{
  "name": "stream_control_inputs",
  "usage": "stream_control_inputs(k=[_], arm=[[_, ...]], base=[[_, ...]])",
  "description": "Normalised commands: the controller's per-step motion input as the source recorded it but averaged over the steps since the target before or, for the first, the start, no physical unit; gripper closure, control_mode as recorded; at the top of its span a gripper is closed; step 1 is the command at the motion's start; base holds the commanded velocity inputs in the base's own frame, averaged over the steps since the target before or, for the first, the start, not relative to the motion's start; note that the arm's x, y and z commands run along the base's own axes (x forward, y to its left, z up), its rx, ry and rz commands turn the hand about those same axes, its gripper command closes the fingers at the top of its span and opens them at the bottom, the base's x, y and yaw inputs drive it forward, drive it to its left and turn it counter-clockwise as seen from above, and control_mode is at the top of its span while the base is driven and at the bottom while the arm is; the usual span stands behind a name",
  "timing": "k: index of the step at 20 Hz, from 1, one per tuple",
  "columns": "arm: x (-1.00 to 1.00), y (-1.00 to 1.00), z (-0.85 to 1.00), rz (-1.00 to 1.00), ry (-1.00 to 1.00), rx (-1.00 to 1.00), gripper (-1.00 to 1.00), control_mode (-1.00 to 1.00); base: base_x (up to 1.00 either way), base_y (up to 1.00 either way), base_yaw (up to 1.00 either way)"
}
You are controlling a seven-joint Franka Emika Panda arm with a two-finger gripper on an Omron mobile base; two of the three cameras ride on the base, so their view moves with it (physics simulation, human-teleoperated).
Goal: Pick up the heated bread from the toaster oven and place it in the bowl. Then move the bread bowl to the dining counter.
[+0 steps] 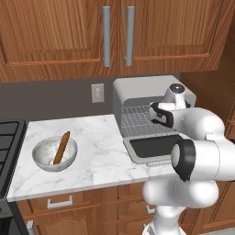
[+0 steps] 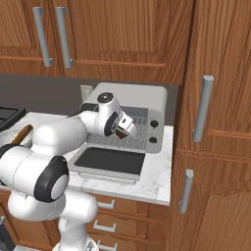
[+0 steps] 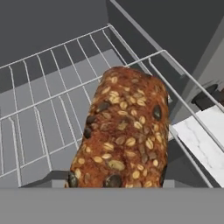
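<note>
The heated bread [image 3: 124,131], a dark-brown seeded chunk, lies lengthwise over the wire rack [image 3: 43,87] inside the toaster oven [image 1: 137,89]. My gripper [image 3: 116,179] reaches into the oven, its dark fingertips pressed against both sides of the bread. From the right base view the gripper [image 2: 125,128] holds the bread [image 2: 129,126] just above the rack. The oven's dark-glass door [image 1: 153,147] hangs open, flat over the counter. The bowl [image 1: 41,153] sits on the marble worktop to the left. The dining counter is out of view.
A long thin brown bread stick [image 1: 61,148] leans in the bowl. Wooden wall cabinets [image 1: 105,36] hang above, a tall cabinet [image 2: 211,122] stands right of the oven, and a stove edge [image 1: 7,137] borders the worktop's left end.
</note>
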Motion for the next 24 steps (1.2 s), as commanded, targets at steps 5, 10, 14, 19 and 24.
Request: stream_control_inputs(k=[5, 10, 14, 19, 24], arm=[[-0.36, 0.0, 0.0, 0.0, -0.02, 0.0, 1.0, -1.0], [-0.99, 0.0, 0.11, 0.09, -0.12, 0.0, 1.0, -1.0], [-1.0, 0.19, 0.56, 0.22, -0.21, 0.0, 1.0, -1.0], [-0.95, 0.69, 0.82, 0.34, -0.17, 0.0, 1.0, -1.0], [-0.74, 0.98, 0.95, 0.42, -0.03, -0.04, 1.0, -1.0]], base=[[0.0, 0.0, 0.0], [0.0, 0.0, 0.0], [0.0, 0.0, 0.0], [0.0, 0.0, 0.0], [0.0, 0.0, 0.0]])
